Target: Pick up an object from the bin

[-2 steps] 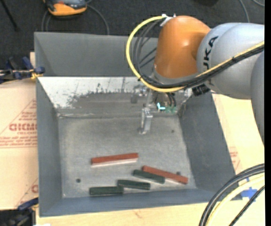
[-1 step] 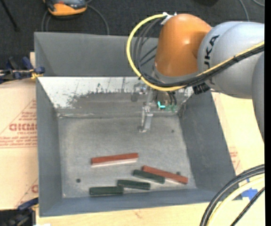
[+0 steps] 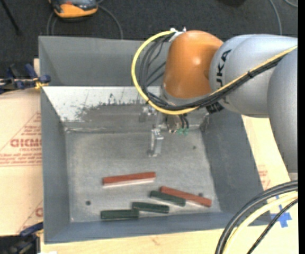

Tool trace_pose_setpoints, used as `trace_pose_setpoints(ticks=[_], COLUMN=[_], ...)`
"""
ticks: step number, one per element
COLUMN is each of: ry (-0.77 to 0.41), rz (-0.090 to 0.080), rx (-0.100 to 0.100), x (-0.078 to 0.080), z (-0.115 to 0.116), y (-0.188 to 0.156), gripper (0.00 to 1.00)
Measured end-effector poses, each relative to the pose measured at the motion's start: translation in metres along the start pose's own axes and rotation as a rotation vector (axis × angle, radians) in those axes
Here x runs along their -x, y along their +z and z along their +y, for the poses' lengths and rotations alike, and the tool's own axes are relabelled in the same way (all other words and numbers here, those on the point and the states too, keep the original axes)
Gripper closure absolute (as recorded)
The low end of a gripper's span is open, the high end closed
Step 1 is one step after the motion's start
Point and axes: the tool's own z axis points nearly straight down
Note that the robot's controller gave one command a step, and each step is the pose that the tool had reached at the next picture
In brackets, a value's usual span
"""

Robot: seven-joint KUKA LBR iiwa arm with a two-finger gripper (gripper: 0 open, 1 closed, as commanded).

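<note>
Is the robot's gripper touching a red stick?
No: the gripper hangs apart from the left red stick and the right red stick, both flat on the bin floor.

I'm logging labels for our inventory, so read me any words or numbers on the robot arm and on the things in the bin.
"KUKA": on the arm, beside its orange cover.
On the red sticks and dark green sticks in the bin: no readable print.
</note>
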Motion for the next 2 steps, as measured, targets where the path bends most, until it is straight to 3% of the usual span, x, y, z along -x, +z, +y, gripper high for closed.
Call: trace_pose_setpoints(ticks=[1,2], ry=[-0.024,0.055], rz=[0.007,0.013], rx=[0.003,0.002], x=[-0.037,-0.044], z=[0.011,0.038], y=[0.055,0.081], gripper=[0.00,0.00])
